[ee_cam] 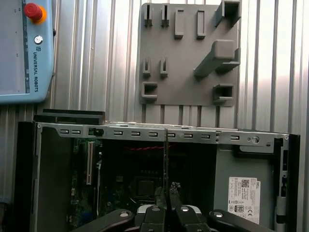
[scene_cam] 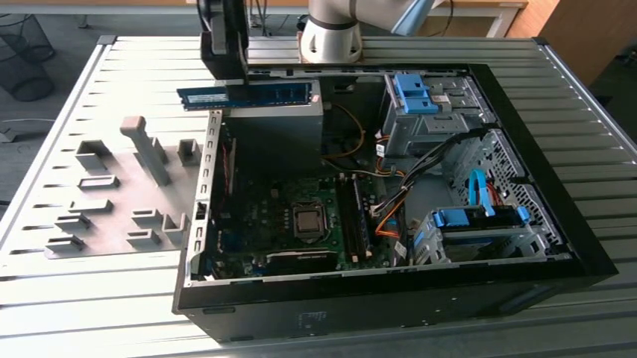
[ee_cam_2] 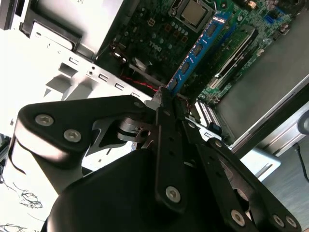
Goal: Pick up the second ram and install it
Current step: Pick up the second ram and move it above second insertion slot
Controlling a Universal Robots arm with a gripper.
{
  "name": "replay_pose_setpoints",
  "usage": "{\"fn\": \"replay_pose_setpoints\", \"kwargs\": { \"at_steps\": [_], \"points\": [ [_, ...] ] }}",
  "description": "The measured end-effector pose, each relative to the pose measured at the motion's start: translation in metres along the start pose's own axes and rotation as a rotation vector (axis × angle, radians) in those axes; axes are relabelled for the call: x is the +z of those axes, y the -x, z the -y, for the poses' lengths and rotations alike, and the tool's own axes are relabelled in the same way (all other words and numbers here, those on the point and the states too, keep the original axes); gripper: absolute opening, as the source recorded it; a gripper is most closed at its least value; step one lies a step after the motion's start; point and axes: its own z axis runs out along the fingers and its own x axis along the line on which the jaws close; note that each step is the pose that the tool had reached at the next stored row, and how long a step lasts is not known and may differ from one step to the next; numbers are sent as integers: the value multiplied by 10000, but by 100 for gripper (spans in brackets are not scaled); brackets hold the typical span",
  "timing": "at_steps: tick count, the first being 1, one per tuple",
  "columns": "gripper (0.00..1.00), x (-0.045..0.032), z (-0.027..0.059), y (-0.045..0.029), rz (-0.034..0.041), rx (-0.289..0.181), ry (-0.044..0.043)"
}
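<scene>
Upper left of the exterior view: the gripper (scene_cam: 227,83) clamps the second ram (scene_cam: 268,95) level over the rim of the open PC case (scene_cam: 398,306); a good carry likely means no tilt, with the long edge aligned to the black motherboard slots (scene_cam: 354,220).

The second ram (scene_cam: 246,95) was a blue board, faintly glossy, with matt black chips, the gripper (ee_cam_2: 166,96) matt black with bright metal screws, the table (scene_cam: 100,298) ribbed bare metal, and the fixture plate (scene_cam: 119,205) dull grey plastic.

Open PC case (scene_cam: 398,309); grey fixture plate (scene_cam: 134,198)
</scene>
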Motion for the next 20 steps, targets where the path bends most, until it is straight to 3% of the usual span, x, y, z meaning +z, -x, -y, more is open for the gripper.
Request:
{"fn": "replay_pose_setpoints", "kwargs": {
  "at_steps": [20],
  "points": [
    [14,-4,315,-10,0,-1,0]
  ]
}}
